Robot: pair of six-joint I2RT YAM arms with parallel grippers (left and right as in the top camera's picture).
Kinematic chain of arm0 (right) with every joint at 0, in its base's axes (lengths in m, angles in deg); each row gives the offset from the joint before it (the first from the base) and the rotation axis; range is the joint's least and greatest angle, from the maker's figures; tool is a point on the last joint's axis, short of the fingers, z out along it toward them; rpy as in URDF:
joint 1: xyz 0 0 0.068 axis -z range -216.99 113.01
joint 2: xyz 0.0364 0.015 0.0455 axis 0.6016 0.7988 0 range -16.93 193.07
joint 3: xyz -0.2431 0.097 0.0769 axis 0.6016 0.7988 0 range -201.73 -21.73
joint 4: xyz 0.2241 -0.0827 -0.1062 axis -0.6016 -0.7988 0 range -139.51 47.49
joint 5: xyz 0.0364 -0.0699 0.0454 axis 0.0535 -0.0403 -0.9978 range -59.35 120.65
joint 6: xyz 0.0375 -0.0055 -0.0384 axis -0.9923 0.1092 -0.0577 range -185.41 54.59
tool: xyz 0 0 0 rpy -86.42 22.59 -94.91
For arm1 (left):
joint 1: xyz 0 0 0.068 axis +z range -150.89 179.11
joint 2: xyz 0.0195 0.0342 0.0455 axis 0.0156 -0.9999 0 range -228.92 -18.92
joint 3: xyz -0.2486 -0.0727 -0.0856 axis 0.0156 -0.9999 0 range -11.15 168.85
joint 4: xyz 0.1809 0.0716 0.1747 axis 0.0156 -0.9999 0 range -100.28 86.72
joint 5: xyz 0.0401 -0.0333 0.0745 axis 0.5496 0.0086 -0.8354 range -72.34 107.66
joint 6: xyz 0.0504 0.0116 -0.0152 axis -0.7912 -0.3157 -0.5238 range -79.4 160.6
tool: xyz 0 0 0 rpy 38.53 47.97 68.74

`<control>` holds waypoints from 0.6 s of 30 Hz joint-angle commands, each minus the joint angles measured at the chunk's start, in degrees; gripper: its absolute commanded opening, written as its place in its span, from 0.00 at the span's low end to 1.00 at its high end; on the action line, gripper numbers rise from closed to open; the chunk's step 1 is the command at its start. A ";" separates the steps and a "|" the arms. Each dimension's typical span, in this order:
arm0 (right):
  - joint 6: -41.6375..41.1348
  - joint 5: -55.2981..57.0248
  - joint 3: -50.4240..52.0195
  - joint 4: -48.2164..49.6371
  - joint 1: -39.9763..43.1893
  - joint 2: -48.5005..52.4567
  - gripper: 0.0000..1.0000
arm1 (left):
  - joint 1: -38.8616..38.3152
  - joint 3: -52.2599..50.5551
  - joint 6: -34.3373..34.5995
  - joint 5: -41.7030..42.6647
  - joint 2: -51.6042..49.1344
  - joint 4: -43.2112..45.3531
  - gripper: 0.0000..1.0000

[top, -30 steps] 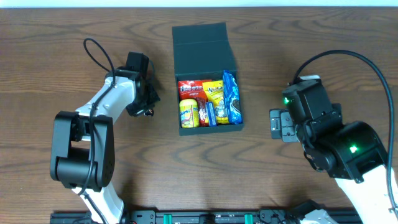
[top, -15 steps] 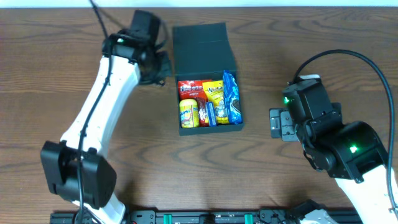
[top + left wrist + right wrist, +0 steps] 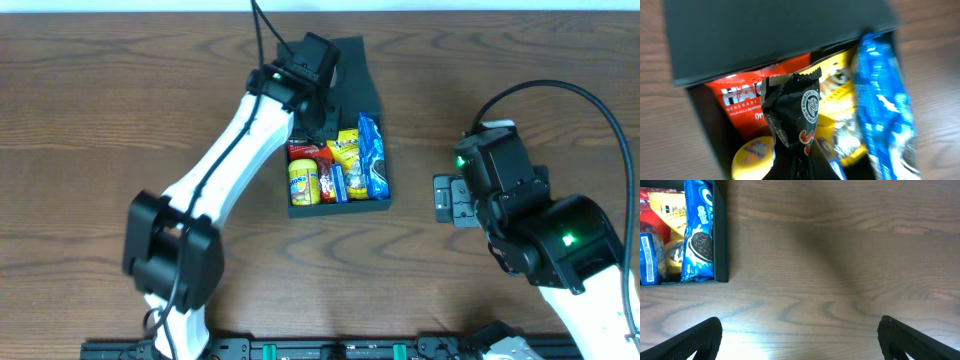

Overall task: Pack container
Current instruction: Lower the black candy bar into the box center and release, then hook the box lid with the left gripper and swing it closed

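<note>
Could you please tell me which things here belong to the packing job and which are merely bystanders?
Job: container; left gripper holding a black packet over it; inside, red packet, yellow packet, blue Oreo packet.
Bystanders: right gripper, open and holding nothing; wooden table.

Overhead looks straight down, taking in the whole table [image 3: 80,120] with the box [image 3: 362,85] near centre. Left wrist hangs close above the box, peering inside, slightly blurred. Right wrist sits high, facing the table, with a box corner at upper left. All three catch the blue packet [image 3: 372,155].
</note>
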 commanded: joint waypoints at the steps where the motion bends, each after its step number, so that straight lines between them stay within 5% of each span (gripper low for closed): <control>1: -0.42 0.39 0.04 -0.13 0.42 0.02 0.99 | 0.35 0.48 -1.01 1.46 -3.52 0.17 0.06; 9: -0.39 0.39 0.04 -0.13 0.42 0.02 0.99 | 0.35 0.48 0.33 1.68 -7.85 -0.13 0.07; 12: -0.39 0.39 0.04 -0.15 0.42 0.02 0.99 | 0.37 0.50 0.33 1.60 -7.45 0.09 0.27; 18: -0.39 0.39 0.04 -0.13 0.42 0.02 0.99 | 0.35 1.51 0.31 1.44 -5.11 -0.02 0.41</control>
